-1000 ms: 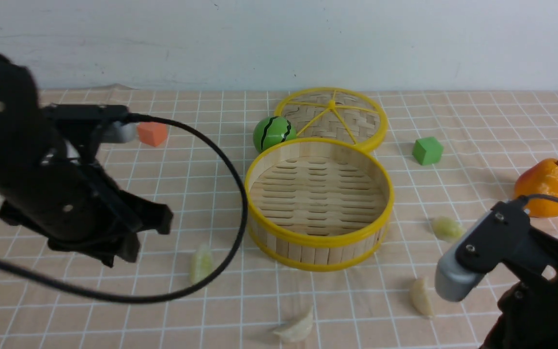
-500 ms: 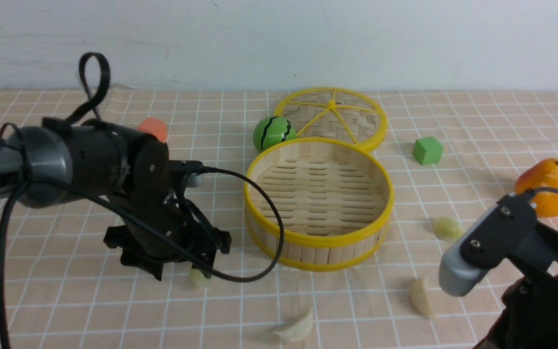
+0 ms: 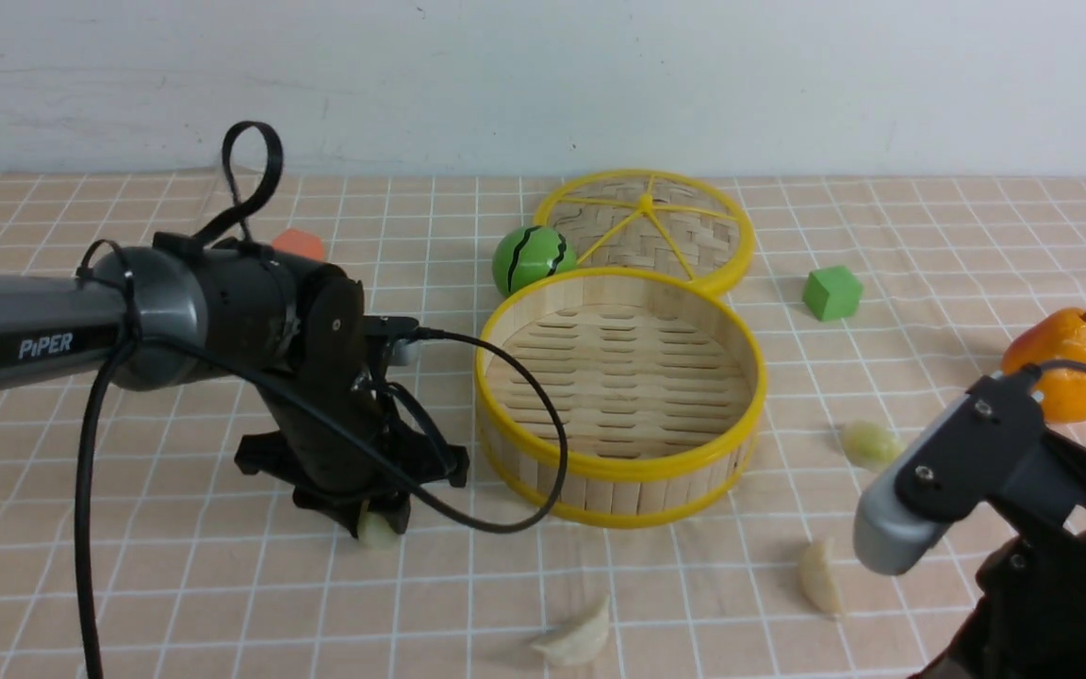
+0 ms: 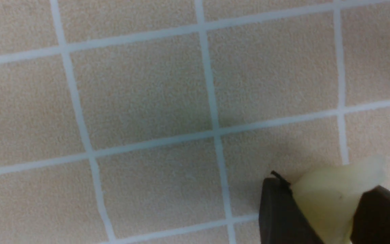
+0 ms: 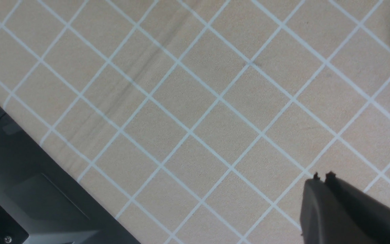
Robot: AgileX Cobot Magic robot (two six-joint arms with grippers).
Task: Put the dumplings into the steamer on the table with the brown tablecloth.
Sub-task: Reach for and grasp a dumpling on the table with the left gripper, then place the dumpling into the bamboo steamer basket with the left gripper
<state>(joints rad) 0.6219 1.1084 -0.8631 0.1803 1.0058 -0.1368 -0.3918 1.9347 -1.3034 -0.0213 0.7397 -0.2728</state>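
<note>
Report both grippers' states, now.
Left gripper: closed on a dumpling.
Right gripper: closed, holding nothing.

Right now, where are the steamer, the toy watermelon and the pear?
steamer (image 3: 618, 468): front view, on its near yellow top rim.
toy watermelon (image 3: 530, 258): front view, middle of the green striped ball.
pear (image 3: 1061, 360): front view, centre of its orange body.
</note>
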